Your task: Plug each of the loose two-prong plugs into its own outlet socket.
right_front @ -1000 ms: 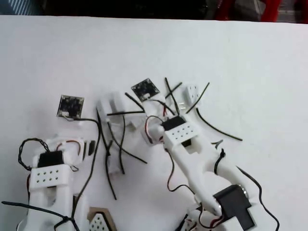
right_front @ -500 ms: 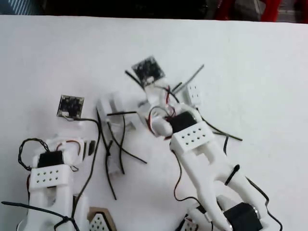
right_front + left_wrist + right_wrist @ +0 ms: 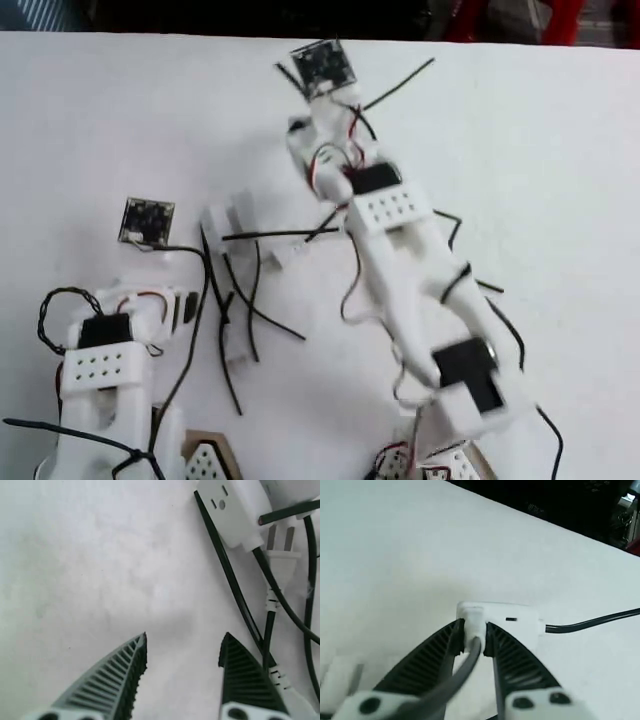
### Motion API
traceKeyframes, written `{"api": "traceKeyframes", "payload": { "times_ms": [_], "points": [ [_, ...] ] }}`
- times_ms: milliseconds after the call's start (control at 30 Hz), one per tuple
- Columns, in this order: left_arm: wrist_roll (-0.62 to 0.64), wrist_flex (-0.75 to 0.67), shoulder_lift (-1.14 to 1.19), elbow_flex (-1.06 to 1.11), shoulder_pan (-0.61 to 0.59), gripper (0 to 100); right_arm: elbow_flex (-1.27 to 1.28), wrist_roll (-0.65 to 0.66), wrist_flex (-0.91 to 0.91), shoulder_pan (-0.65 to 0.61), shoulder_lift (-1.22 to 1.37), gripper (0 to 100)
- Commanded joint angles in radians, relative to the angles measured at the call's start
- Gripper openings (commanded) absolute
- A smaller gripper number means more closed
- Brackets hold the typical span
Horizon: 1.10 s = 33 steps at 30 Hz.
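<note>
My right gripper is shut on a white two-prong plug whose dark cord runs back between the fingers. The plug's front end meets a white outlet block with a black cord. In the high view my right arm stretches toward the table's far edge. My left gripper is open and holds nothing, low over bare table near the front left. Just past it lie a white outlet socket and a loose white plug on a black cord.
Black cords cross the middle of the table between the arms. A white outlet block and loose white plugs lie among them. The white table is bare on its right side.
My right arm has swung away toward the far edge, carrying the plug; the outlet block that lay right of centre is gone from that spot. The left arm has not moved.
</note>
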Motion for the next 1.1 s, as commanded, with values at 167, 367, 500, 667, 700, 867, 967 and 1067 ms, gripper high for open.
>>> {"api": "traceKeyframes", "payload": {
  "times_ms": [167,367,500,667,700,867,967,1067],
  "points": [
    [-0.008,-0.020,-0.027,-0.003,-0.010,24,-0.218,0.002,0.127,0.027,0.125,34.1],
    [-0.008,-0.020,-0.027,-0.003,-0.010,24,-0.238,-0.003,0.338,0.062,-0.022,27.4],
    [-0.008,-0.020,-0.027,-0.003,-0.010,24,-0.236,-0.003,0.510,0.117,-0.070,23.4],
    [-0.008,-0.020,-0.027,-0.003,-0.010,24,-0.236,0.002,0.624,0.191,-0.018,23.1],
    [-0.008,-0.020,-0.027,-0.003,-0.010,24,-0.236,0.002,0.625,0.206,0.008,23.8],
    [-0.008,-0.020,-0.027,-0.003,-0.010,24,-0.256,0.003,0.624,0.251,0.182,30.8],
    [-0.008,-0.020,-0.027,-0.003,-0.010,24,-0.324,0.003,0.624,0.263,0.302,32.4],
    [-0.008,-0.020,-0.027,-0.003,-0.010,24,-0.430,0.003,0.630,0.278,0.418,32.4]
  ]
}}
